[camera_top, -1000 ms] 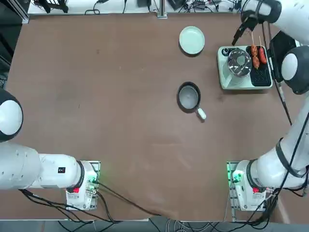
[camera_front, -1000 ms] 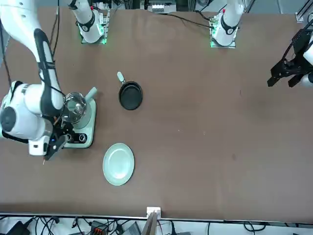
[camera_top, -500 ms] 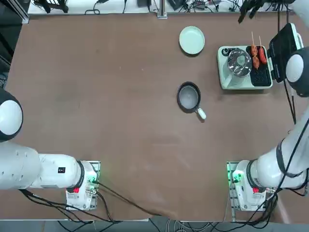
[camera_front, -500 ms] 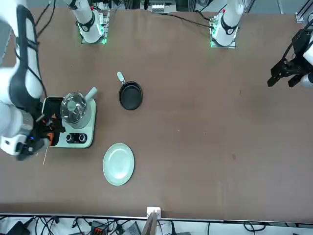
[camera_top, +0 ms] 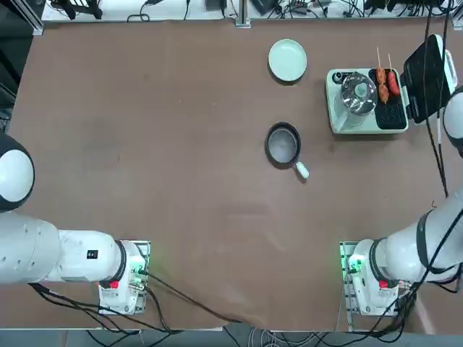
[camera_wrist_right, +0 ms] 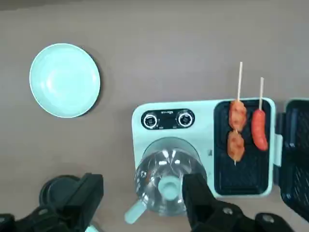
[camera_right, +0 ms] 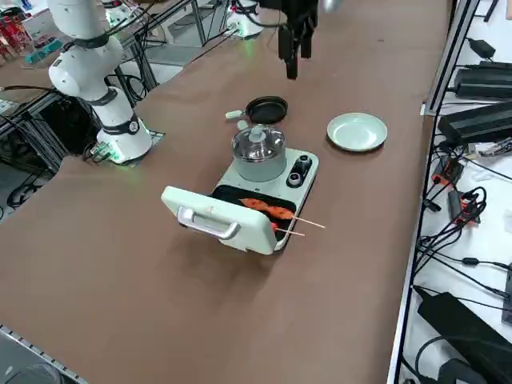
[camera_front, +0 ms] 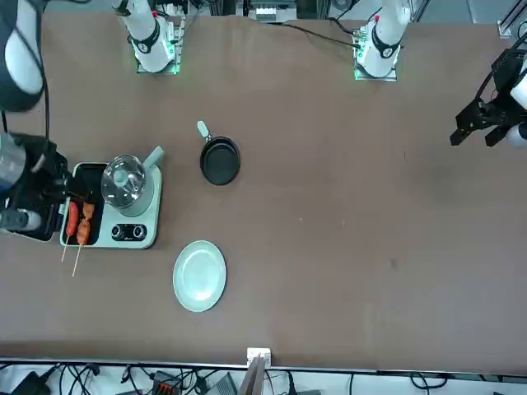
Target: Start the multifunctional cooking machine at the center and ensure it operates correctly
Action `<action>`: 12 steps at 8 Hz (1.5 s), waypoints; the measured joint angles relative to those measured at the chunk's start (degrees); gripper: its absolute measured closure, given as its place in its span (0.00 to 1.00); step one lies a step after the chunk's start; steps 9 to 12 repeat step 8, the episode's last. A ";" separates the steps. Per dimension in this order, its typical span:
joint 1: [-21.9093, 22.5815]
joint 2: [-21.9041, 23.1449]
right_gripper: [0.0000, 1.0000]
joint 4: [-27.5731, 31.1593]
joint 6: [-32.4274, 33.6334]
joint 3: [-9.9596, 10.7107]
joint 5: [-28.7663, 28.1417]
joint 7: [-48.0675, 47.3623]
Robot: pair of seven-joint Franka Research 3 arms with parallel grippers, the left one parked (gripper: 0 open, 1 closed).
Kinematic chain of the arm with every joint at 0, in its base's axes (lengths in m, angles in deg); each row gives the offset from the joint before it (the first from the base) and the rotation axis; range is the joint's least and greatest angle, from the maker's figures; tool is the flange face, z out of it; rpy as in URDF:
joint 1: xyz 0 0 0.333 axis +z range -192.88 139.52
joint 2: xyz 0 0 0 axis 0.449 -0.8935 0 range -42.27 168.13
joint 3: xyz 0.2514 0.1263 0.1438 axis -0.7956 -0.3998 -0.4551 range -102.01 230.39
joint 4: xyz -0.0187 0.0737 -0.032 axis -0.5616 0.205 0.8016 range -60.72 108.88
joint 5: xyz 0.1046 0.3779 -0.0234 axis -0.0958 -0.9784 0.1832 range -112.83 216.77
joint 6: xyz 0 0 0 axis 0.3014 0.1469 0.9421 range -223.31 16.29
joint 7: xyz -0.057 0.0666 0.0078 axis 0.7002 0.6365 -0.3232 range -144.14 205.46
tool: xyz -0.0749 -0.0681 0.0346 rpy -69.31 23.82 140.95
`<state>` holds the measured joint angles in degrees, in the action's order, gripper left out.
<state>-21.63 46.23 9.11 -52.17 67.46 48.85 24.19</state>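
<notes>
Two small knobs (camera_wrist_right: 167, 119) sat on the stiff, heavy cooking machine (camera_wrist_right: 205, 147), the best spots to touch. My jaws (camera_wrist_right: 142, 193) hung wide open above it, holding nothing.

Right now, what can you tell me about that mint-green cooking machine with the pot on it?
The multifunctional cooking machine is a pale mint-green rectangular appliance standing flat on the brown table. One half carries a steel pot under a glass lid; beside the pot are two round dials. The other half is a black ribbed grill plate holding one skewer of meat pieces and one of sausage. Its hinged lid is swung open. The right gripper hangs open above it, not touching.
</notes>
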 joint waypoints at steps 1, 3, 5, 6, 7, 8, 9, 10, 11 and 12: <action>0.71 3.14 0.00 2.23 0.09 -0.05 0.73 -1.02; 0.84 10.61 0.00 8.74 0.12 -0.04 0.92 -1.41; 0.84 16.68 0.00 14.27 0.26 -0.04 0.92 -1.41; 0.84 18.26 0.00 15.69 0.34 -0.04 0.91 -1.41; 0.84 18.90 0.00 16.29 0.36 -0.04 0.87 -1.32; 0.82 18.92 0.00 16.35 0.35 0.01 0.85 -0.70; 0.82 18.92 0.00 16.35 0.35 0.01 0.85 -0.70; 0.82 18.92 0.00 16.35 0.35 0.01 0.85 -0.70; 0.82 18.92 0.00 16.35 0.35 0.01 0.85 -0.70; 0.82 18.92 0.00 16.35 0.35 0.01 0.85 -0.70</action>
